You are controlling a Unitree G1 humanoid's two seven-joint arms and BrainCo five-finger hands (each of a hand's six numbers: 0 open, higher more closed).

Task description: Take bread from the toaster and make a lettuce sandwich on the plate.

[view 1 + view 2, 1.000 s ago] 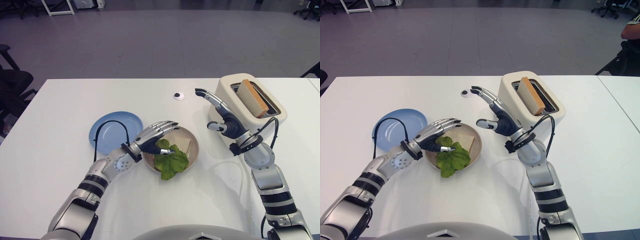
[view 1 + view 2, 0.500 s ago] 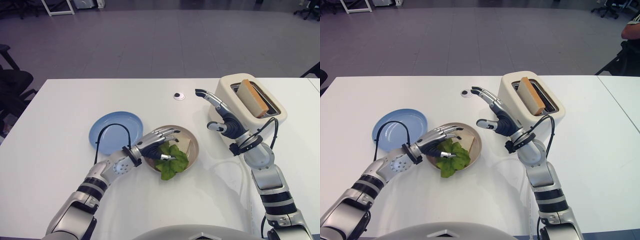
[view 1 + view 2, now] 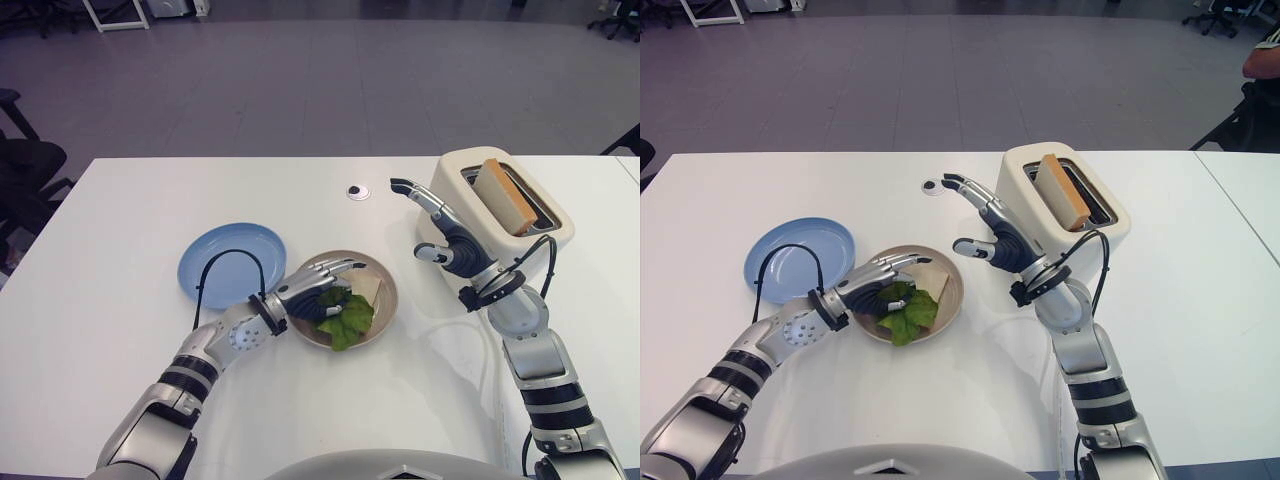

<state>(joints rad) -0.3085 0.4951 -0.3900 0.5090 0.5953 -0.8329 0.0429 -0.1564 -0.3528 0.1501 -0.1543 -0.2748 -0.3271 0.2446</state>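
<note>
At the left centre of the white table point(image 3: 120, 210) lies an empty blue plate point(image 3: 225, 250). A thin black cable point(image 3: 205, 275) loops from the left wrist across the plate's near edge.

Just right of it, and a little lower in the frame, stands a tan plate point(image 3: 388, 285), close to the blue one but apart from it. The left hand point(image 3: 300, 292) reaches in from the lower left and lies over the tan plate's left rim. Its fingers stretch forward above the plate, its thumb is tucked beneath them, and the upper left part of the lettuce point(image 3: 347, 318) is pinched between thumb and fingers. The leaf is bunched up on the front half of the plate, its lower tip at the near rim. A pale slice of bread point(image 3: 369, 289) lies on the plate behind the leaf, partly covered by it.

Higher up, near the table's far edge and about mid-frame, sits a small round disc point(image 3: 357, 191).

To the right, the right hand point(image 3: 447, 238) hangs above the table with its fingers spread and straight, holding nothing. It is just beside the left wall of the toaster point(image 3: 455, 170); whether it touches that wall cannot be told. The cream toaster stands at the upper right of the table, and a second slice of bread point(image 3: 503, 193) sticks up, tilted, from its slot.
</note>
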